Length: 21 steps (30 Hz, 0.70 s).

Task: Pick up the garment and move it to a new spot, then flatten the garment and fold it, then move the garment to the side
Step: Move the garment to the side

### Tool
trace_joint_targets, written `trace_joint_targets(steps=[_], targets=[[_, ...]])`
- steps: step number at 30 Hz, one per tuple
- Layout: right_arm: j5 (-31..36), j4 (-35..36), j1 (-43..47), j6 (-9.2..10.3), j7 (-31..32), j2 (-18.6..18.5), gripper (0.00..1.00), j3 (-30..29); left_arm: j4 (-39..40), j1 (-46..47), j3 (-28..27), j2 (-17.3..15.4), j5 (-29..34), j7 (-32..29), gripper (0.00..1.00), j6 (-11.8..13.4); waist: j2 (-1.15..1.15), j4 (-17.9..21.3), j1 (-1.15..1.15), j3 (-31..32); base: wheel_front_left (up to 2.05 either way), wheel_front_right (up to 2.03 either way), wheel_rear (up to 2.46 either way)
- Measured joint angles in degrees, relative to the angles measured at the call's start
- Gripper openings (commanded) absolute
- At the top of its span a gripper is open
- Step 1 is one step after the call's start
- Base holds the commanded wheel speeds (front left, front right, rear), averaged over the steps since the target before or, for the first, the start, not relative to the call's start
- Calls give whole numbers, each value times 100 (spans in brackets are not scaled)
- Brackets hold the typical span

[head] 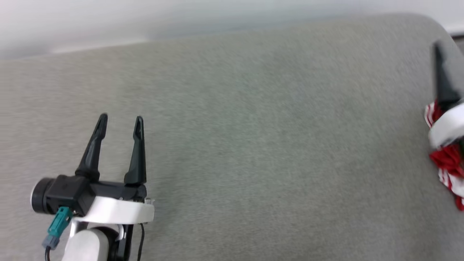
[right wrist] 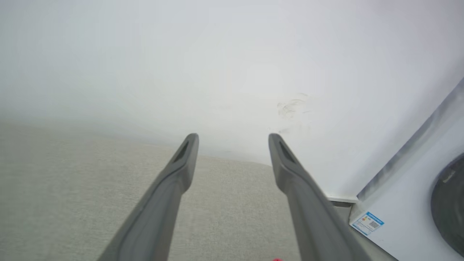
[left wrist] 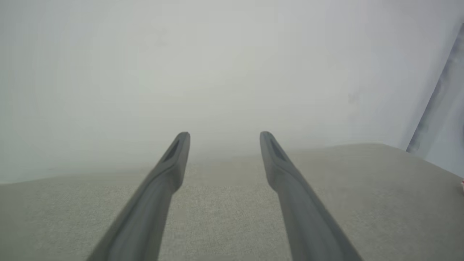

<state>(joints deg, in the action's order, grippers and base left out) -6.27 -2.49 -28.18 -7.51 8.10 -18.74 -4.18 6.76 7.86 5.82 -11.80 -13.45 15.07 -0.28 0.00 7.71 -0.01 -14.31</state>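
The garment (head: 447,159) lies bunched at the right edge of the head view, red cloth with red-and-white striped trim, mostly cut off by the frame. My right arm's pale wrist sits over it, and one dark finger (head: 443,79) rises above it. In the right wrist view my right gripper (right wrist: 233,139) is open with nothing between its fingers, and a speck of red garment (right wrist: 277,259) shows at the bottom edge. My left gripper (head: 121,117) hovers open and empty over the lower left of the grey surface. The left wrist view also shows the left gripper (left wrist: 224,136) open.
A wide grey fabric surface (head: 253,127) spreads before me, with a rounded far right corner. A white wall (left wrist: 217,72) stands behind it. A white appliance (right wrist: 409,217) with a dark round door and a blue label stands to the right.
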Motion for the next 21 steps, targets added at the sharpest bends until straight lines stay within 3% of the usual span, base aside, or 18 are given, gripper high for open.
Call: trace_joint_targets(steps=[9,17,21], targets=[[-287,208,1184,0,-731,972,100,54,-281,-413,-99,293,55,0,100,-126,0,-506,0,560,0,0,0],[-447,-208,1885,1,-1546,1472,100,47,-566,-660,-246,493,264,0,100,-352,0,-715,0,888,0,0,0],[-414,-352,1957,1,-1669,1538,100,144,-625,-715,-345,543,311,0,100,-433,0,-704,0,945,0,0,0]])
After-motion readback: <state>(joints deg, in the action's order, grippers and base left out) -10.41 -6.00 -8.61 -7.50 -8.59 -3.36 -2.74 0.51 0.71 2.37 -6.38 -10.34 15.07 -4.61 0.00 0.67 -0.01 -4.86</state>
